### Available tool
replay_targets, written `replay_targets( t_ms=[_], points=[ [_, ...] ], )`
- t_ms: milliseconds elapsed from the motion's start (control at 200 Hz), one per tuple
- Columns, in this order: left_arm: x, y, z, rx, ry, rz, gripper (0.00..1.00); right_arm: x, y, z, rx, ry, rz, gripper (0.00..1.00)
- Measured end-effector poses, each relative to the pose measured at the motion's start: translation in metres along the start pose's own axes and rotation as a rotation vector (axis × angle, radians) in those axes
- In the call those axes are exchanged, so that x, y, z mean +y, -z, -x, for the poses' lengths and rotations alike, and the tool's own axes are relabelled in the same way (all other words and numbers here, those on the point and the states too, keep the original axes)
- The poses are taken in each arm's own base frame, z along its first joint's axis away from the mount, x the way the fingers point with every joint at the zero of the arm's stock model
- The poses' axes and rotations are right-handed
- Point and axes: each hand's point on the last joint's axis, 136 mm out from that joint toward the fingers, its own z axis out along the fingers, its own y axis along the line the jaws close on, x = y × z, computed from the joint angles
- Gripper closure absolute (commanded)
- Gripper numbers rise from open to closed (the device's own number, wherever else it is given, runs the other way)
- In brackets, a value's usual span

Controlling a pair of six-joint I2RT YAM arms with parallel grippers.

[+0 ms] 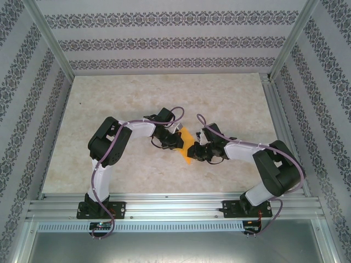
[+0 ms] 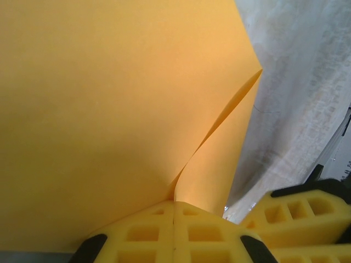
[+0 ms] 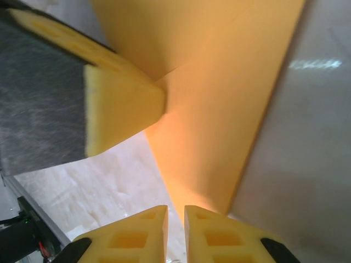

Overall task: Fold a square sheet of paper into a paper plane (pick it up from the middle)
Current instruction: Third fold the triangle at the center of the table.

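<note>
Fold forming is in hand: the left gripper (image 2: 174,204) is clenched on the square sheet of paper (image 2: 109,109), held between both arms over the middle of the table (image 1: 137,93). The right gripper (image 3: 176,209) stands nearly closed at the sheet's edge; a pinch cannot be confirmed. Next, the crease probably needs pressing flat: the left wrist view resolves a curled-open layer, where the top view gives a small orange patch.

Top cam overhead behind arms (image 1: 107,145), facing down at table (image 1: 109,104); wrist cams v. close, share paper (image 2: 109,109).
</note>
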Motion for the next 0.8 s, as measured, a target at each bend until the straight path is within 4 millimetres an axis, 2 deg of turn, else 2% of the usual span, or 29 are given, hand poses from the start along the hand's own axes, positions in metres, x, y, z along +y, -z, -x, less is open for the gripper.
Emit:
replay_targets(
  t_ms=[85, 205, 460, 664, 804],
  points=[
    [0.0, 0.0, 0.0, 0.0, 0.0, 0.0, 0.94, 0.002, -0.004, -0.006, 0.005, -0.001, 0.014, 0.84],
    [0.0, 0.0, 0.0, 0.0, 0.0, 0.0, 0.94, -0.009, -0.014, -0.017, 0.037, -0.028, 0.003, 0.84],
    [0.0, 0.0, 0.0, 0.0, 0.0, 0.0, 0.94, -0.006, -0.012, -0.017, 0.033, -0.028, 0.006, 0.83],
    [0.0, 0.0, 0.0, 0.0, 0.0, 0.0, 0.94, 0.005, -0.009, -0.024, 0.041, -0.003, 0.017, 0.83],
    [0.0, 0.0, 0.0, 0.0, 0.0, 0.0, 0.94, -0.005, -0.016, -0.028, 0.065, -0.024, -0.012, 0.83]
  ],
)
